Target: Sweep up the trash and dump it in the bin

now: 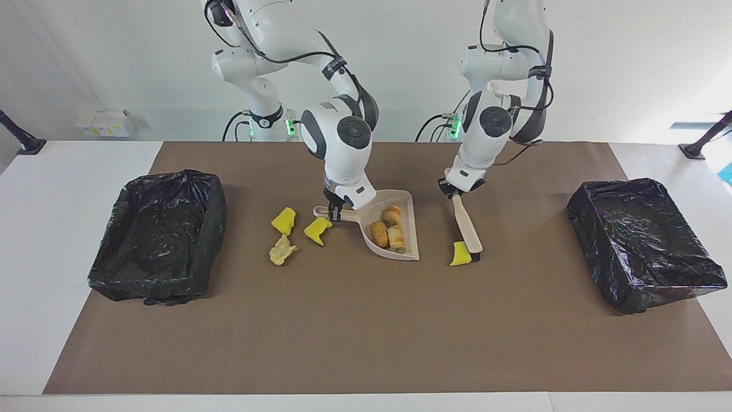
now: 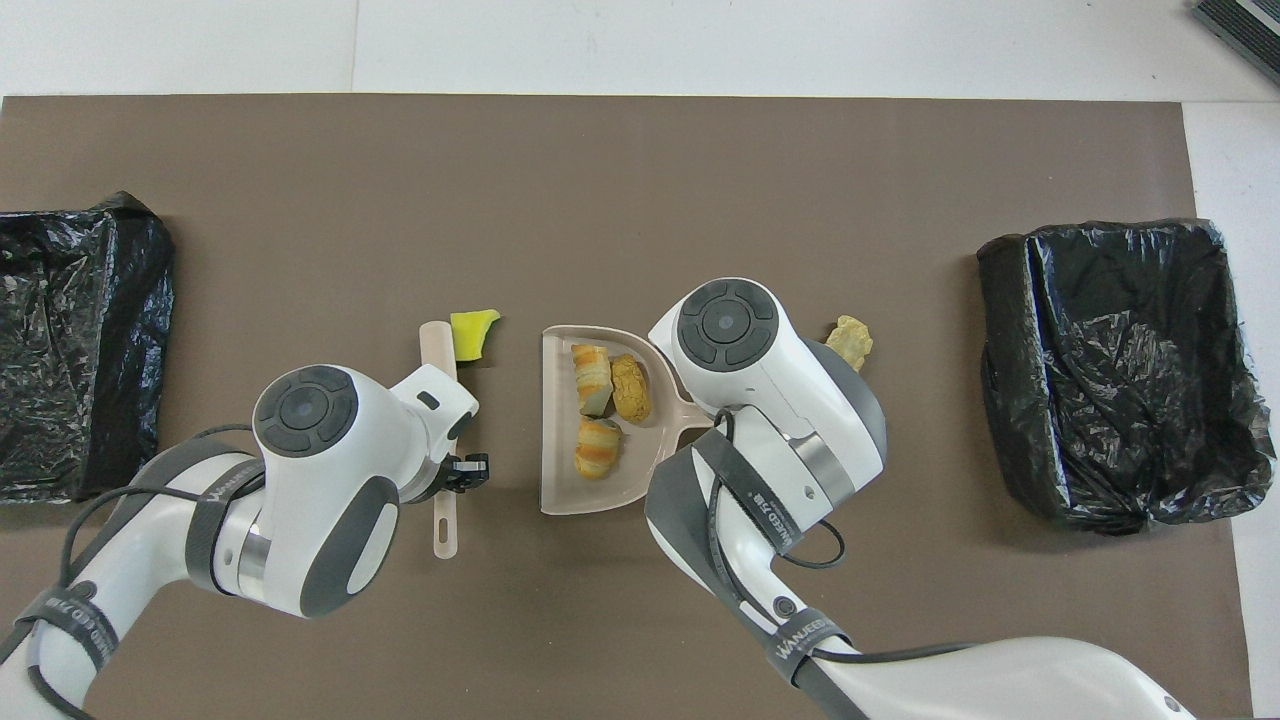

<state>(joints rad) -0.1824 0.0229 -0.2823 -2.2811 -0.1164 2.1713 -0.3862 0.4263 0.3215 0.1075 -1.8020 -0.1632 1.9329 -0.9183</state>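
My right claw grips the dustpan handle (three bread lumps inside), left claw clamps the brush beside a yellow sponge bit; tilting could spill them.

Both arms reach down over the middle of the worktop, wrists bent so the hands point at the surface. The right hand is a little way above the worktop, its fingers closed on a handle, the forearm sloping in from the robots' edge. The left hand hangs a little lower, tilted toward the right arm's end, its fingers clamped on another handle.
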